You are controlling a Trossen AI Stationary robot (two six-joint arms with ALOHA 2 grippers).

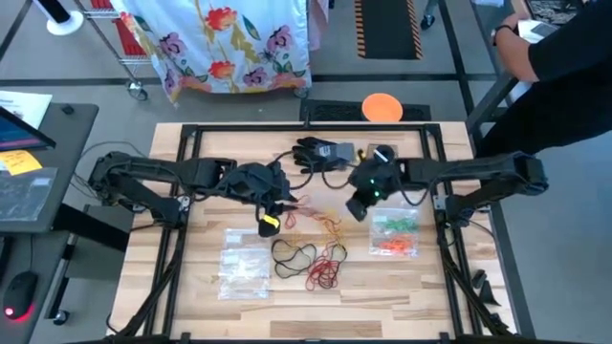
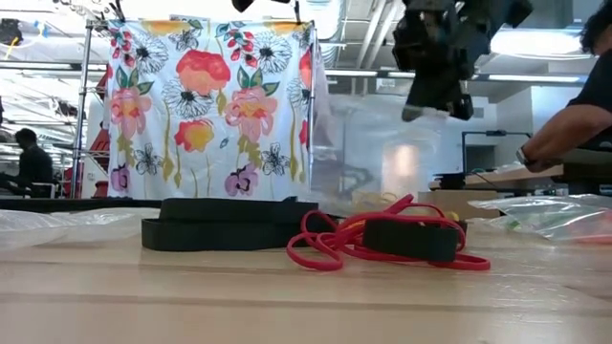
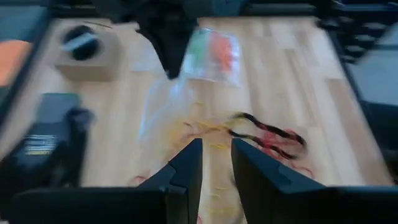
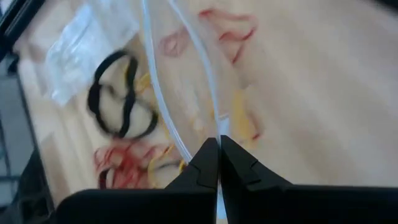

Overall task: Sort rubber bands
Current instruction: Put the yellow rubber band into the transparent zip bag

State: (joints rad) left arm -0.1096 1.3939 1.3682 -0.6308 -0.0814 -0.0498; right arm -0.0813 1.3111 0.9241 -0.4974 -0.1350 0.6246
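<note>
Sorting table seen from above, with the loose rubber bands [image 1: 308,256] as landmark: black, red, orange and yellow loops lie scattered on the wood at mid-table. The left gripper [image 1: 271,225] hangs just left of the pile; whether it holds a band cannot be told. The right gripper [image 1: 356,207] is raised just right of the pile, fingers pressed together on the edge of a clear plastic bag [image 4: 180,93]. A second bag [image 1: 394,235], holding green and orange bands, lies right of the pile; a third [image 1: 243,266] lies left.

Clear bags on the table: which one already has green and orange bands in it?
The bag on the right side, beside the right gripper. The bag at front left shows no such colours inside.
</note>
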